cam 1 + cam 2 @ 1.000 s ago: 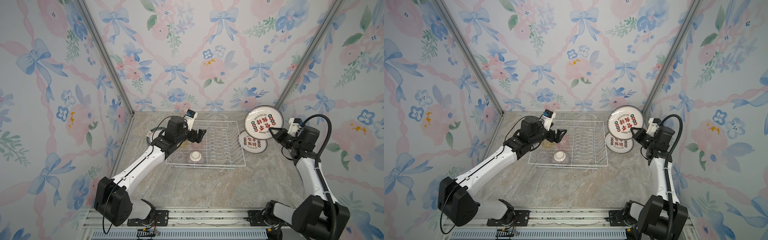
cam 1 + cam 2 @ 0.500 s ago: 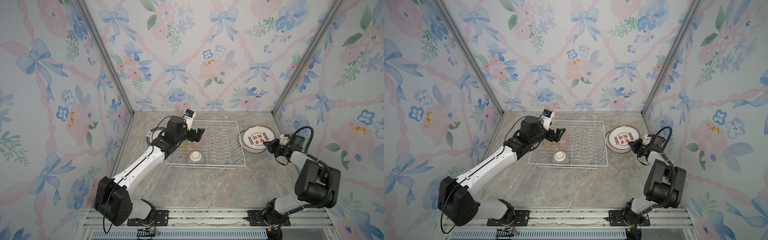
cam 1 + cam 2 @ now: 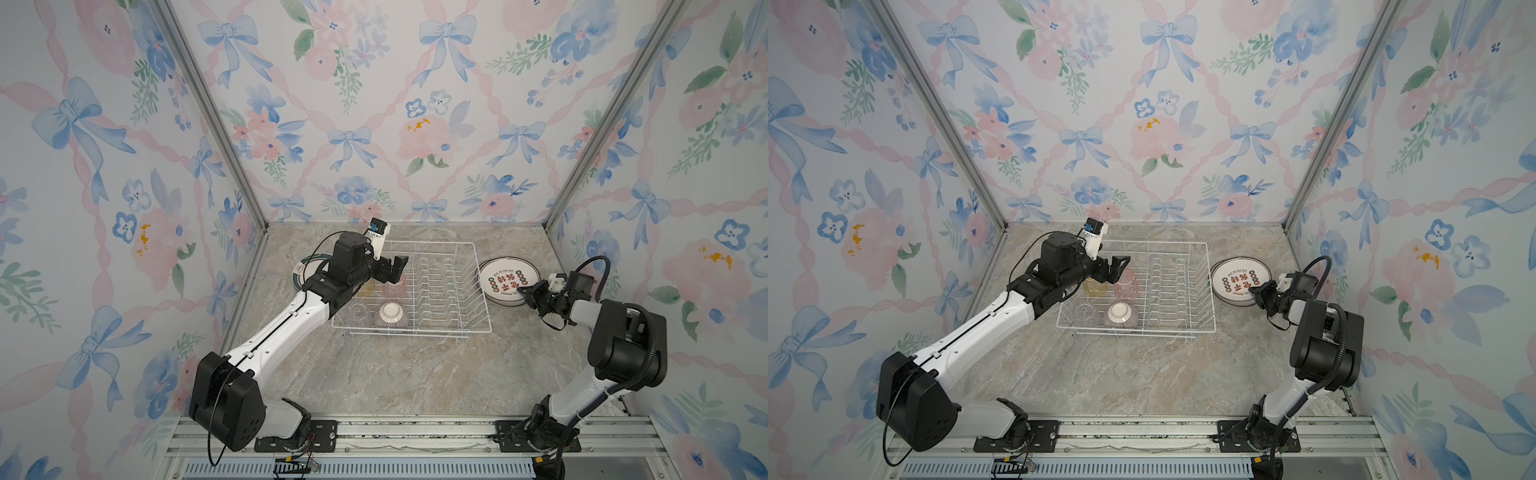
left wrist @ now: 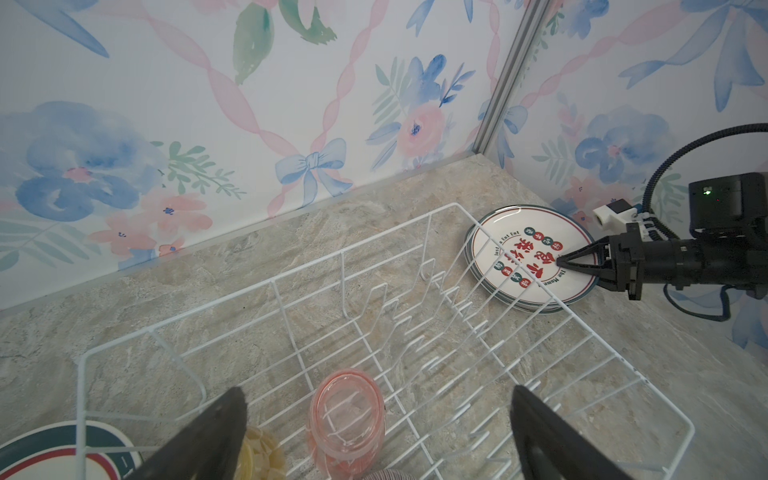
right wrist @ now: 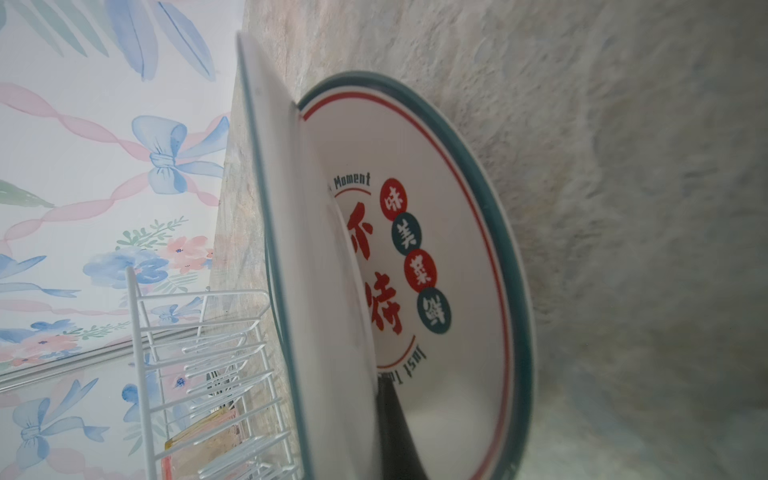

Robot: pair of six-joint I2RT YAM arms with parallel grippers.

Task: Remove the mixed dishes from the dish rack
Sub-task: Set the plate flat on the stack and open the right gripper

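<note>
On a marbled stone tabletop sits a white wire dish rack. At the rack's near left stand a clear translucent tumbler and a small ribbed purplish bowl. Behind them are a yellow tumbler and a pink tumbler. The left gripper hovers over the pink one, jaws wide and empty. Just right of the rack, the right gripper is pinched onto the rim of a round white red-lettered plate that tops a stack. Left of the rack lies a green-rimmed plate, partly hidden by the arm.
</note>
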